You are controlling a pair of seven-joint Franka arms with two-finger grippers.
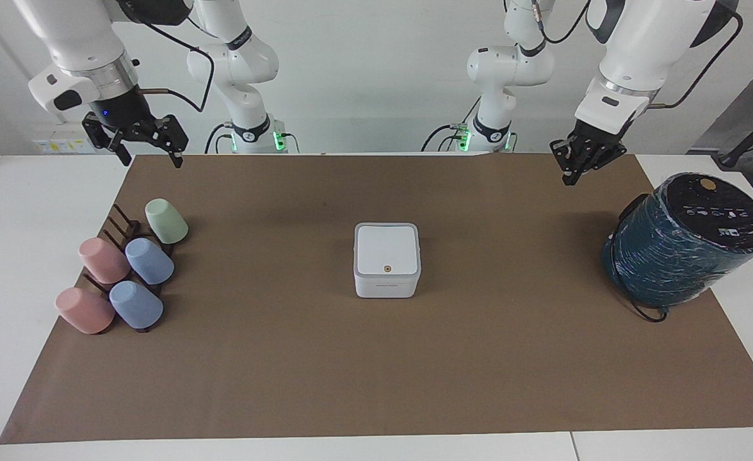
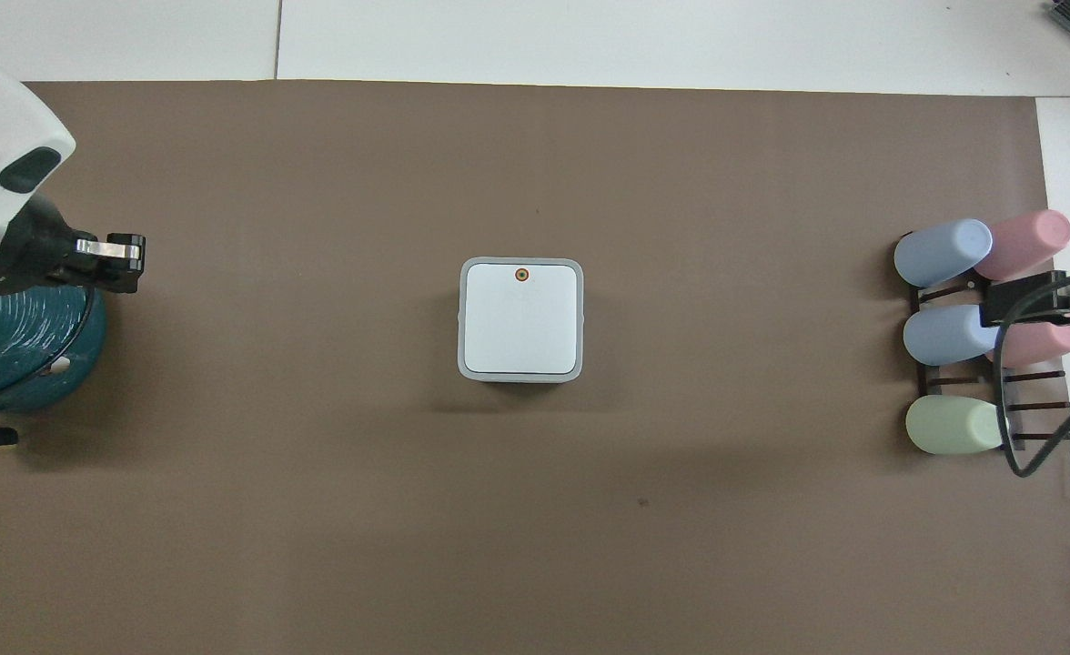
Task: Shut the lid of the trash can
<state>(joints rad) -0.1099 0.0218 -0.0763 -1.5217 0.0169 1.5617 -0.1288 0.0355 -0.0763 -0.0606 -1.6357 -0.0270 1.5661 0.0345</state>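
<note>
At mid-mat the lid [image 1: 386,249] lies flat; left gripper [image 1: 573,173] empty, opening unclear, right gripper [image 1: 148,154] spread

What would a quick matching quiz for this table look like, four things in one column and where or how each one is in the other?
Things:
1. lid
2. green cup
3. teal cylinder
4. left gripper

Descriptions:
A. raised over the mat near the teal cylinder
B. flat down on the trash can
C. on the rack nearest the robots
D. at the left arm's end, black top

Pairs: 1-B, 2-C, 3-D, 4-A
</note>
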